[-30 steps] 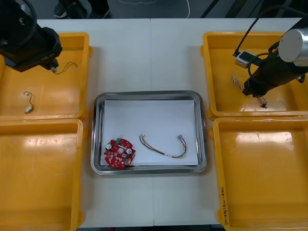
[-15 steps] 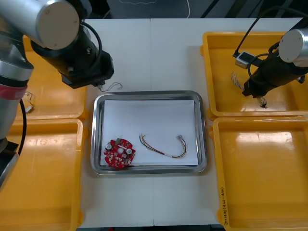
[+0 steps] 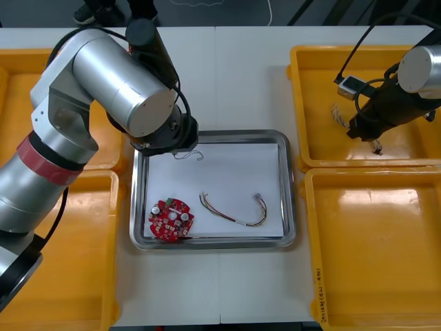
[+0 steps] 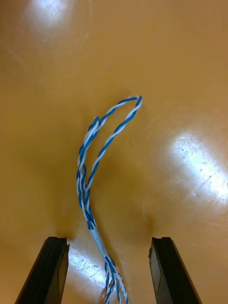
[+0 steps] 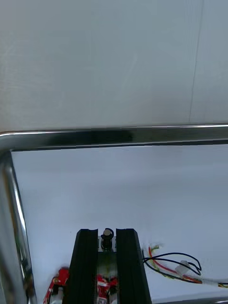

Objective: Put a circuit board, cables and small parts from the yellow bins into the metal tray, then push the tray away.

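Observation:
My left gripper [image 5: 107, 236] is shut on a small metal part [image 5: 107, 233] and hangs over the far left corner of the metal tray [image 3: 215, 135]. The part's thin wire [image 3: 189, 154] dangles above the tray's white inside. A red circuit board [image 3: 171, 219] and a red and yellow cable [image 3: 236, 210] lie in the tray's near half. My right gripper [image 4: 108, 247] is open in the far right yellow bin [image 3: 313, 103]. A twisted blue and white cable [image 4: 95, 156] lies between its fingers on the bin floor.
The left arm's silver links [image 3: 117, 83] cross above the far left bin and the tray's left rim. The blue and white cable lies in the far right bin. The near left bin [image 3: 62, 248] and near right bin [image 3: 372, 248] flank the tray.
The left arm has swung from the far left bin to over the tray's far left corner, carrying the small metal part. The right arm has not moved.

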Available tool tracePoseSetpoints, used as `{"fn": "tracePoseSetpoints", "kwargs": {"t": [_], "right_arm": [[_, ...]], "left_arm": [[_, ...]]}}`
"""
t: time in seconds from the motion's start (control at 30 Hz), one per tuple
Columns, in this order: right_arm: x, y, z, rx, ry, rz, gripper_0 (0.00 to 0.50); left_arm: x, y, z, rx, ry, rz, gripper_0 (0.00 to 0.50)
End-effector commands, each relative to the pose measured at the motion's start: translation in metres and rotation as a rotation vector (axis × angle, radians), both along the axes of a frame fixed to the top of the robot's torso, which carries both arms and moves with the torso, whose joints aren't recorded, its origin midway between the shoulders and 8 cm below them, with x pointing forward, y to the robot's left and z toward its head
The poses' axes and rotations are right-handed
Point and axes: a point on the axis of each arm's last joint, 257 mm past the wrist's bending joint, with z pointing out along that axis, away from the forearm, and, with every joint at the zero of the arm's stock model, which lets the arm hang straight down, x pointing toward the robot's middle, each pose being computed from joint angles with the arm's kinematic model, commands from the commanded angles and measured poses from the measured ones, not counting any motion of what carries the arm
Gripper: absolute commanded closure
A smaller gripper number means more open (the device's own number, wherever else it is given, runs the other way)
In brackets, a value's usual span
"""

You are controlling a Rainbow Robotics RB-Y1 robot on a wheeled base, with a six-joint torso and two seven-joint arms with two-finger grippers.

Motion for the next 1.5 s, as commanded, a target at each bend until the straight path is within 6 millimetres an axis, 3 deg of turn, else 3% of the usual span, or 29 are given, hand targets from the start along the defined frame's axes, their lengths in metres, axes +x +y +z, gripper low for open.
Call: {"fn": "tracePoseSetpoints", "kwargs": {"t": [0.03, 0.27, 0.33, 0.4, 0.43, 0.47, 0.5, 0.53, 0.67, 0.77, 0.83, 0.9, 0.97, 1.27, 1.5], "right_arm": [[0.011, 0.004, 0.017, -0.015, -0.037, 0.009, 0.000], [0.010, 0.007, 0.016, -0.012, -0.034, 0.011, 0.012], [0.010, 0.007, 0.015, -0.010, -0.033, 0.010, 0.081], [0.010, 0.008, 0.015, -0.012, -0.032, 0.013, 0.273], [0.010, 0.009, 0.015, -0.010, -0.034, 0.013, 0.325], [0.010, 0.009, 0.015, -0.010, -0.034, 0.013, 0.413], [0.010, 0.009, 0.015, -0.010, -0.032, 0.013, 0.471], [0.010, 0.008, 0.015, -0.010, -0.033, 0.011, 0.490], [0.010, 0.010, 0.015, -0.008, -0.031, 0.014, 0.500], [0.010, 0.009, 0.015, -0.005, -0.032, 0.013, 0.500], [0.010, 0.010, 0.016, -0.003, -0.033, 0.014, 0.500], [0.010, 0.011, 0.016, 0.001, -0.033, 0.012, 0.500], [0.011, 0.012, 0.019, 0.004, -0.037, 0.011, 0.500], [0.008, 0.014, 0.040, 0.032, -0.005, -0.019, 0.500], [0.003, 0.020, 0.059, 0.065, 0.027, -0.066, 0.500]], "left_arm": [[0.000, -0.010, -0.011, 0.033, -0.047, -0.151, 0.500], [0.004, 0.007, -0.033, 0.064, -0.022, -0.139, 0.500], [0.005, 0.008, -0.036, 0.061, -0.023, -0.137, 0.500], [0.006, 0.010, -0.042, 0.060, -0.026, -0.135, 0.500], [0.006, 0.011, -0.044, 0.060, -0.027, -0.134, 0.500], [0.006, 0.012, -0.047, 0.061, -0.030, -0.132, 0.500], [0.006, 0.013, -0.049, 0.060, -0.033, -0.131, 0.500], [0.007, 0.014, -0.049, 0.061, -0.034, -0.128, 0.500], [0.005, 0.019, -0.056, 0.073, -0.032, -0.124, 0.499], [0.004, 0.019, -0.058, 0.075, -0.028, -0.128, 0.442], [0.004, 0.020, -0.058, 0.074, -0.029, -0.129, 0.346], [0.004, 0.020, -0.058, 0.076, -0.027, -0.133, 0.146], [0.003, 0.019, -0.059, 0.077, -0.027, -0.135, 0.000], [0.006, 0.019, -0.053, 0.081, -0.042, -0.143, 0.000], [-0.002, 0.019, -0.023, 0.098, -0.048, -0.147, 0.000]]}}
